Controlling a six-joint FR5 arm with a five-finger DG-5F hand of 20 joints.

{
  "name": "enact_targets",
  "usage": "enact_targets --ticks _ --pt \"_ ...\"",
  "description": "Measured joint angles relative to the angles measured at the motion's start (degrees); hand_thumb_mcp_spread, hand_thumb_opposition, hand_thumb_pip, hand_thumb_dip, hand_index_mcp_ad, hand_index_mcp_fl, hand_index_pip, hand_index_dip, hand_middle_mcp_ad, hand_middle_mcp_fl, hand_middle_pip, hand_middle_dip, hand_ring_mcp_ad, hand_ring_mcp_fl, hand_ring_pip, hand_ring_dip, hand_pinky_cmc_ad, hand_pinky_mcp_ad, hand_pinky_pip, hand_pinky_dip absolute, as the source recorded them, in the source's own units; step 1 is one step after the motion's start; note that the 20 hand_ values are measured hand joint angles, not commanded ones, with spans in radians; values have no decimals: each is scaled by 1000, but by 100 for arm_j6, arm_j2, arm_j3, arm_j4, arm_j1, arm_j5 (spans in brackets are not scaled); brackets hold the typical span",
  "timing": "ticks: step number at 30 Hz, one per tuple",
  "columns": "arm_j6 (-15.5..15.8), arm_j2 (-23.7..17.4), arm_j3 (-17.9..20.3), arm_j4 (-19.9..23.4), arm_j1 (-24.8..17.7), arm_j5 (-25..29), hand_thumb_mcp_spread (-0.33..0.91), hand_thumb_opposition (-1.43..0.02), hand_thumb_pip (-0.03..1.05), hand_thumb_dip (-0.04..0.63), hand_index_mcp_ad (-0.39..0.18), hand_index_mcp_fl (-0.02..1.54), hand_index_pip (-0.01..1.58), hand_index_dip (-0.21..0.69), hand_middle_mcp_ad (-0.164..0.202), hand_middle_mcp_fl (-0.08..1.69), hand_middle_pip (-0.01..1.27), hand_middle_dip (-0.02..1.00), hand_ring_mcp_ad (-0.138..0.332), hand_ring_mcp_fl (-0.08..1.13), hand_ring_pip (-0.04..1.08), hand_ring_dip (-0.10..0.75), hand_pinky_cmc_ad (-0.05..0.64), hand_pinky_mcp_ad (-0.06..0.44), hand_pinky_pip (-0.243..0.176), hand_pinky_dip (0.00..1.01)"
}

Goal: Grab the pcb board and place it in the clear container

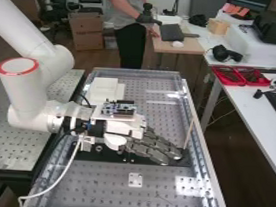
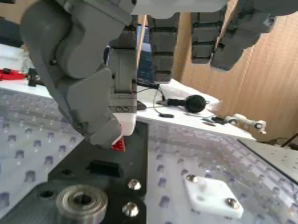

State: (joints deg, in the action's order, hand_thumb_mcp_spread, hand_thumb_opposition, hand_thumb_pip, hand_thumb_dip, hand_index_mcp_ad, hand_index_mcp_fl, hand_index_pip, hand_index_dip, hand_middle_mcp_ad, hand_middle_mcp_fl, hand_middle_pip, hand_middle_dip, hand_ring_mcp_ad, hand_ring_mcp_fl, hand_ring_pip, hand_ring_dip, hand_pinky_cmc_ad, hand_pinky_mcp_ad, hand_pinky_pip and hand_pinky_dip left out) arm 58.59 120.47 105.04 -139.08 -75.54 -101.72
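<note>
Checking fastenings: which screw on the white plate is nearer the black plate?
On the white plate, the screw facing the black plate; the other screw sits farther off.

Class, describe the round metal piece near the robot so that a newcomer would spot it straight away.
Start from the long bench dotted with rows of holes, and find the flat black plate on it. On that plate stands the round metal piece, a thick ring with a dark centre. It is far wider than the shiny screw heads beside it.
</note>
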Motion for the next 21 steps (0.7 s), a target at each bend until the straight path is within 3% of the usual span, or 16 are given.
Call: enact_targets --ticks 10,21 --pt "-211 -568 117 -29 -90 -8 443 -913 661 253 -119 489 1545 45 82 218 136 155 201 49 99 10 311 169 -75 330" --pt "-635 -1336 356 51 -540 -23 443 -923 660 251 -120 503 1520 51 82 215 136 155 199 63 99 10 311 171 -75 316"
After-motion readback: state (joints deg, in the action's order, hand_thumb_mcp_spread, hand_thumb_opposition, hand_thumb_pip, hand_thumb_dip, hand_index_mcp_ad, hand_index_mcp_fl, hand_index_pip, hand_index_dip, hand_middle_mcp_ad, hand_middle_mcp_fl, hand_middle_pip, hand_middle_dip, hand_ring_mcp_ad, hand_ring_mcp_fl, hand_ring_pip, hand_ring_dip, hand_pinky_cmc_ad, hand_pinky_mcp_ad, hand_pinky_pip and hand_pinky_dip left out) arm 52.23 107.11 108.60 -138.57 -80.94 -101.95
